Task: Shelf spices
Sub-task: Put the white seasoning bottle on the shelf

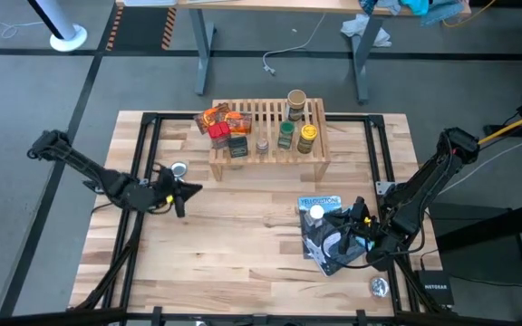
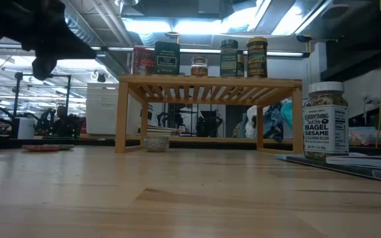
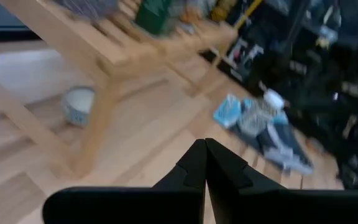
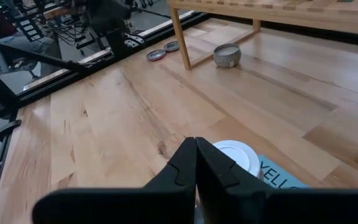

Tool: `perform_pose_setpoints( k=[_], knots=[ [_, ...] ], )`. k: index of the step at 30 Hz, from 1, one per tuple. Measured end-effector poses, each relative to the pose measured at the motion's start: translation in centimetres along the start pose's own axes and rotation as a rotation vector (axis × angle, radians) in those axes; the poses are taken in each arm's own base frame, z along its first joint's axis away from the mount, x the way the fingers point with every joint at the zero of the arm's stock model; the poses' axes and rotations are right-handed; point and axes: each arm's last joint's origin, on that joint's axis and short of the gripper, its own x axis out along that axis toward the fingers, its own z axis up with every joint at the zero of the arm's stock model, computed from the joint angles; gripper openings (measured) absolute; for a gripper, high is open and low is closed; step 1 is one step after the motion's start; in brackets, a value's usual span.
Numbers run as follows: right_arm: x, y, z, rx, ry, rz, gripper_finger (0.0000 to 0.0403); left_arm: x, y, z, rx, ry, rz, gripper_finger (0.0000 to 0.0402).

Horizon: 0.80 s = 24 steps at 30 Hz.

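Note:
The shelf (image 1: 268,136), a low wooden slat rack, stands at the table's far middle. On it are orange packets (image 1: 214,116), a red-capped jar (image 1: 217,136), a dark tin (image 1: 237,146), and green- (image 1: 285,134), yellow- (image 1: 307,138) and tan-capped (image 1: 296,99) jars. A white-capped jar (image 1: 316,215) stands upright on flat blue-and-black books (image 1: 326,237) at the near right. My left gripper (image 1: 192,188) is shut and holds nothing, raised left of the shelf's left leg. My right gripper (image 4: 196,142) is shut, just near and right of the white-capped jar (image 4: 236,157). My right gripper's shut fingertips (image 4: 185,155) stand raised above the white cap's level (image 4: 222,149), coming slanting down from the table's near right. They do not touch the jar.
A small round cup (image 2: 156,142) sits on the table under the shelf's left end. Flat silver discs lie left of the shelf (image 1: 178,169) and at the near right corner (image 1: 379,287). Black frame rails (image 1: 148,154) run along the table's sides. Bare wood lies between the arms.

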Motion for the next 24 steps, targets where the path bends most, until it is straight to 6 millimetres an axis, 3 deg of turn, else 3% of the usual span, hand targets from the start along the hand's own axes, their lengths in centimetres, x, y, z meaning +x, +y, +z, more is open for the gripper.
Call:
perform_pose_setpoints(
  k=[13,24],
  knots=[
    [0.0,0.0,0.0,0.001,0.003,0.001,0.0005,-1.2,2.0,3.3,-0.197,-0.19,0.006,0.0],
    [0.0,0.3,0.1,0.034,-0.002,0.016,0.0005,-1.1,6.4,-1.3,-0.162,-0.177,0.055,0.0]
  ],
)
